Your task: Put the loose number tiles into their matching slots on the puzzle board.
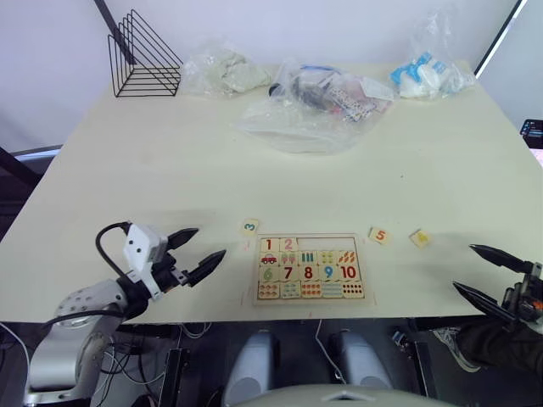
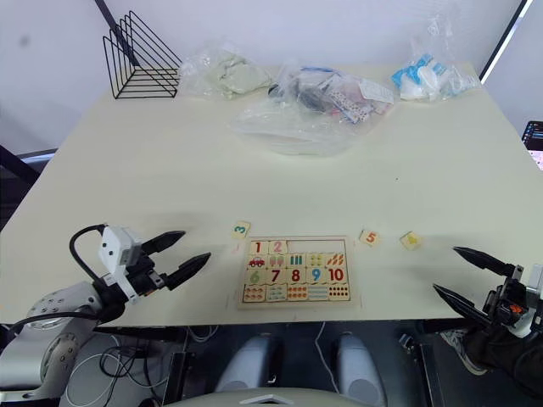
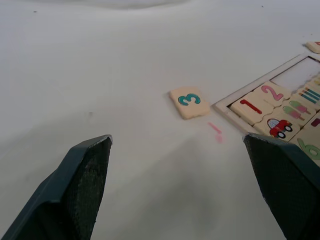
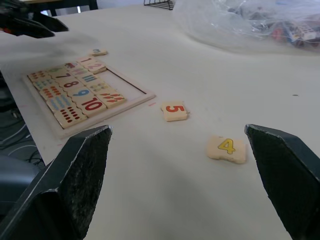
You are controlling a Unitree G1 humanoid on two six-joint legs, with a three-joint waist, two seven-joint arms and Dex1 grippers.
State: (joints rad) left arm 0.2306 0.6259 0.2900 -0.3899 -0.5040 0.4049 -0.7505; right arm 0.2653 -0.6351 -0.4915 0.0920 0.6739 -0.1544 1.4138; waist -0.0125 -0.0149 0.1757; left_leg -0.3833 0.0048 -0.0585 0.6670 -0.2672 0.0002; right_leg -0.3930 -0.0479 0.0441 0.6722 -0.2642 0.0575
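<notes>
Board: your flat rectangular pale-wood puzzle board (image 1: 308,298) lies at the near table edge, centre. Tiles 1 and 2 sit in the top row; the slots (image 1: 325,243) to their right are bare wood.
Tile 3: small square pale-wood tile w/ teal 3 (image 3: 189,102) lies flat on the table just off the board's far-left corner, not touching the rim.
Tile 5: pale tile w/ red 5 (image 4: 175,110) lies right of the board, apart from it.
Tile 4: pale tile w/ yellow 4 (image 4: 227,149) lies just right of the 5, apart.
L gripper: your left gripper (image 1: 193,252) hovers left of the board, near tile 3; black fingers spread wide, holding nothing.
R gripper: your right gripper (image 1: 476,270) hovers right of tile 4; fingers spread wide, empty.
Far side: clear plastic bags (image 1: 305,106) and a black wire rack (image 1: 142,58).
</notes>
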